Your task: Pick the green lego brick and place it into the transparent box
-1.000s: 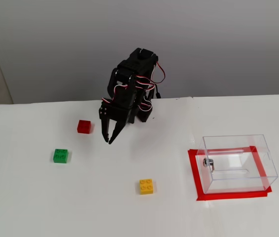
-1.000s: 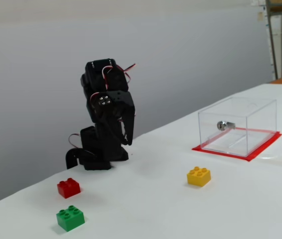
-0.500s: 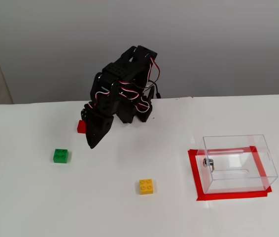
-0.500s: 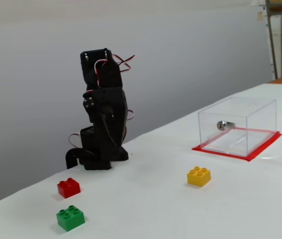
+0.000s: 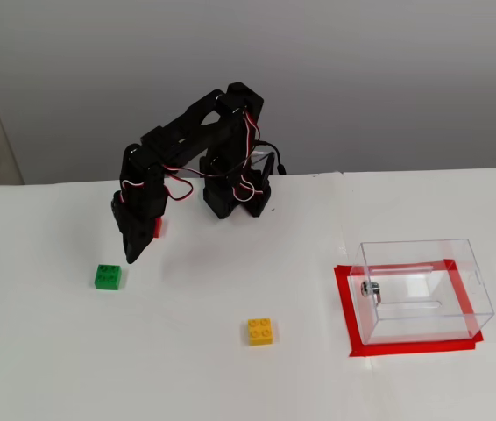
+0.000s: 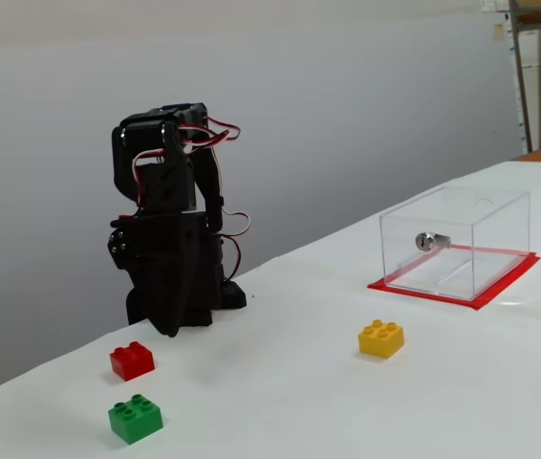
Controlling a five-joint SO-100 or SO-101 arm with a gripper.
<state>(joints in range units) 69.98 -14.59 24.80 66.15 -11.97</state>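
Your gripper [image 5: 133,256] hangs tip-down in the left half of a fixed view, just above and to the right of the green brick [image 5: 108,277]; its fingers look pressed together and hold nothing. The brick sits free on the table [image 5: 230,377], low at the left in both fixed views. A red brick [image 6: 132,360] lies close behind it, partly hidden by the arm from above, so a descent with shut jaws would likely knock the green one aside, and a wide opening could catch the red one instead. The box [image 5: 425,289] stands well apart at the right on red tape [image 5: 344,307], with the yellow brick [image 5: 260,331] near the carry path.
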